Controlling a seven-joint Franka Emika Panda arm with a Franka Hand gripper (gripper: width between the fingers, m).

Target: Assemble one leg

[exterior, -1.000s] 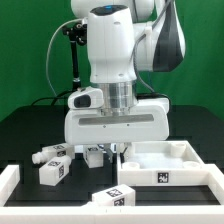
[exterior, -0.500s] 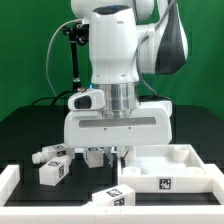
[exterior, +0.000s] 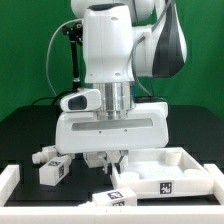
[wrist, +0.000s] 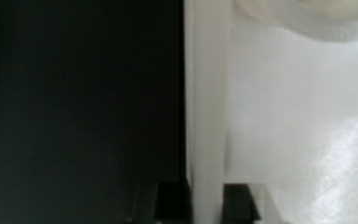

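Observation:
The large white tray (exterior: pixel 192 178) with raised edges lies at the exterior view's right. My gripper (exterior: pixel 108 160) points straight down at the tray's left wall. In the wrist view the gripper (wrist: pixel 204 203) straddles that white wall (wrist: pixel 202 120), one dark finger (wrist: pixel 167 203) outside on the black table and the other inside, both pressed against it. Two small white tagged legs (exterior: pixel 52 170) lie close together left of the gripper. Another leg (exterior: pixel 116 197) lies in front of the tray's near corner.
The black table has a white raised border along the front and left (exterior: pixel 10 185). A black stand with cables (exterior: pixel 70 60) rises at the back left before a green backdrop. A raised round socket in the tray shows in the wrist view.
The arm has shifted toward the exterior view's left and front, and the tray has slid with it. A leg seen earlier by the fingers is still visible.

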